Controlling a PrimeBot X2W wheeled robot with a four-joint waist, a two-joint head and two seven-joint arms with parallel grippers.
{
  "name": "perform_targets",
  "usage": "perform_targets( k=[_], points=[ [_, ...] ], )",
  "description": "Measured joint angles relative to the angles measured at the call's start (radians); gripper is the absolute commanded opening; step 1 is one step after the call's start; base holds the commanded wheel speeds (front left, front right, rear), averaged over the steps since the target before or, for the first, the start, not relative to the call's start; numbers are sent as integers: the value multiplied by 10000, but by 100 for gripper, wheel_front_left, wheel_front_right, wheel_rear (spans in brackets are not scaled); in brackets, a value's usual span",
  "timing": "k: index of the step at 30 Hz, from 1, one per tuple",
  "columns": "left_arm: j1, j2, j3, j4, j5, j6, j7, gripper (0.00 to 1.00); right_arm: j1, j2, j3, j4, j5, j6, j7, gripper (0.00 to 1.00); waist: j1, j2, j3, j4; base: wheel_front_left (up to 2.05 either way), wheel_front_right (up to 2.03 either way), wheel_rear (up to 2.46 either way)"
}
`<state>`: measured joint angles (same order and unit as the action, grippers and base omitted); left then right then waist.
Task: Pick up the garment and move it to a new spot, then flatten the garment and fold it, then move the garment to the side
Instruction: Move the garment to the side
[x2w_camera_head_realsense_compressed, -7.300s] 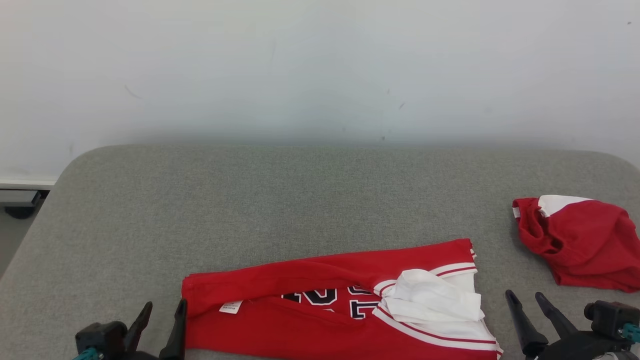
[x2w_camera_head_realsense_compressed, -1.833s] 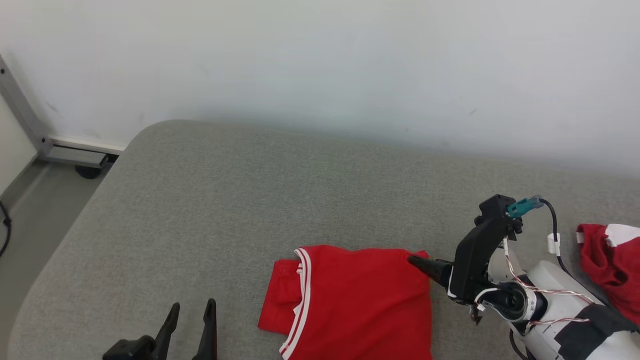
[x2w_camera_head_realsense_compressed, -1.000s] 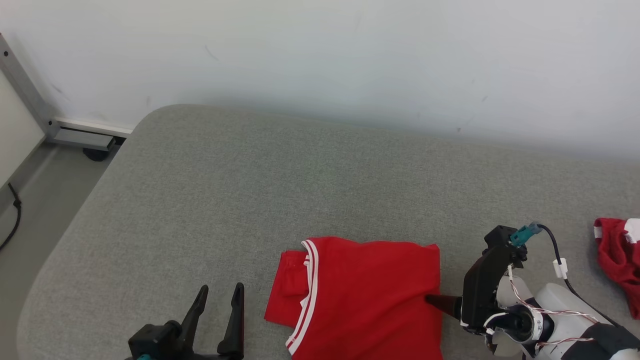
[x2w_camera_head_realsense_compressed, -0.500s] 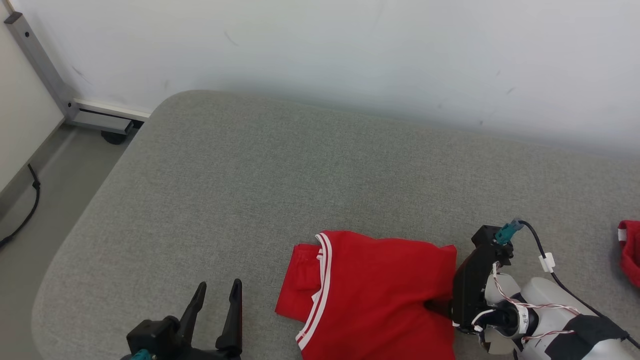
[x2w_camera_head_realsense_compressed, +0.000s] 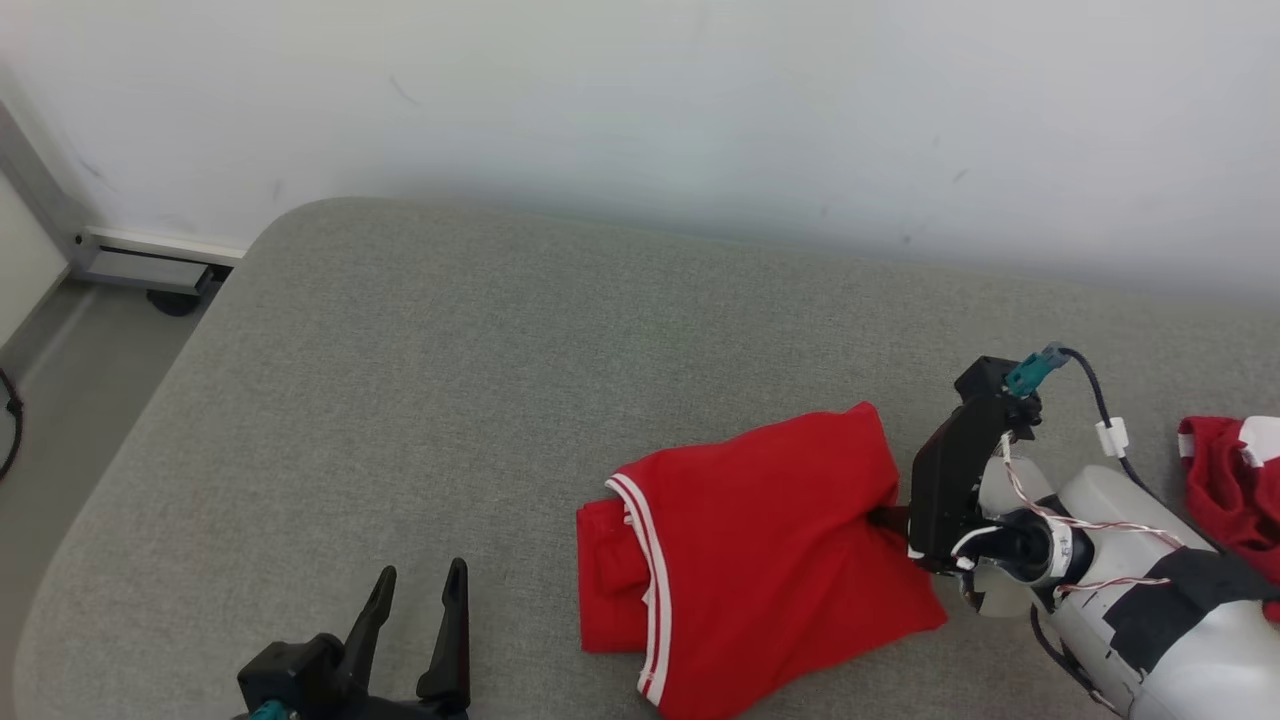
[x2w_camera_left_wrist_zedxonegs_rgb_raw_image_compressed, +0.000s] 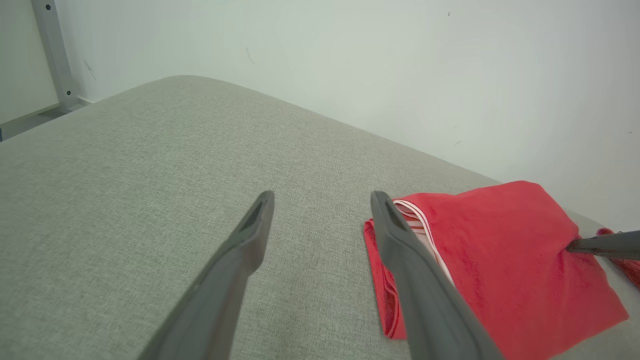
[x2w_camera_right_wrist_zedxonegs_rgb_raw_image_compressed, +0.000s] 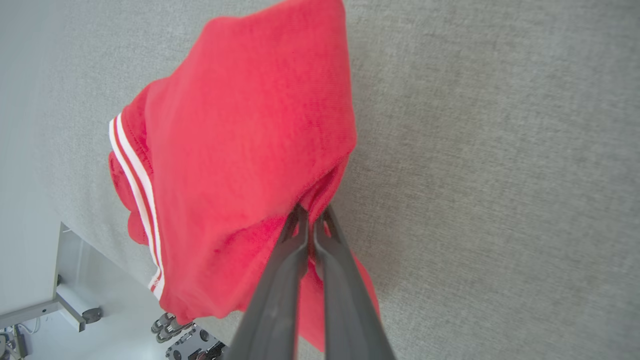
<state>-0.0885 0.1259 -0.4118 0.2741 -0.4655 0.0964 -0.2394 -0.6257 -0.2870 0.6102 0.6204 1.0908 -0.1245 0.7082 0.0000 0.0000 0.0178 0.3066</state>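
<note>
The folded red garment (x2w_camera_head_realsense_compressed: 760, 540) with white-striped trim lies on the grey padded table (x2w_camera_head_realsense_compressed: 450, 380), near its front, right of centre. My right gripper (x2w_camera_head_realsense_compressed: 882, 517) is shut on the garment's right edge, and the cloth bunches and rises where it is pinched. In the right wrist view the two fingers meet on a red fold of the garment (x2w_camera_right_wrist_zedxonegs_rgb_raw_image_compressed: 240, 150), the gripper (x2w_camera_right_wrist_zedxonegs_rgb_raw_image_compressed: 311, 215) closed tight. My left gripper (x2w_camera_head_realsense_compressed: 420, 575) stands open at the lower left, apart from the cloth. In the left wrist view the gripper (x2w_camera_left_wrist_zedxonegs_rgb_raw_image_compressed: 322, 200) has bare table between its fingers and the garment (x2w_camera_left_wrist_zedxonegs_rgb_raw_image_compressed: 500, 250) to its right.
A second red-and-white garment (x2w_camera_head_realsense_compressed: 1225, 480) lies crumpled at the table's right edge, behind my right forearm. A white wall runs along the back. Past the table's rounded left edge are floor and a metal frame foot (x2w_camera_head_realsense_compressed: 130, 268).
My right gripper has closed on the garment's right edge and drawn it back, so the cloth now sits skewed. The head camera has shifted. The left gripper stays open.
</note>
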Motion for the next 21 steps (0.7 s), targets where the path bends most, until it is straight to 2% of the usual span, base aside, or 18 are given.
perform_targets(
  k=[8, 21],
  points=[
    [101, 54, 10, -13, 0, 0, -2, 100, -479, -523, -61, -21, -205, 0, 502, 0, 0, 0, -30, -450, 0, 0, 0],
    [230, 242, 10, -259, 13, -17, -4, 100, -1465, -1751, -662, 328, -897, 0, 938, 0, 1, 0, 357, -1040, 0, 0, 0]
  ],
)
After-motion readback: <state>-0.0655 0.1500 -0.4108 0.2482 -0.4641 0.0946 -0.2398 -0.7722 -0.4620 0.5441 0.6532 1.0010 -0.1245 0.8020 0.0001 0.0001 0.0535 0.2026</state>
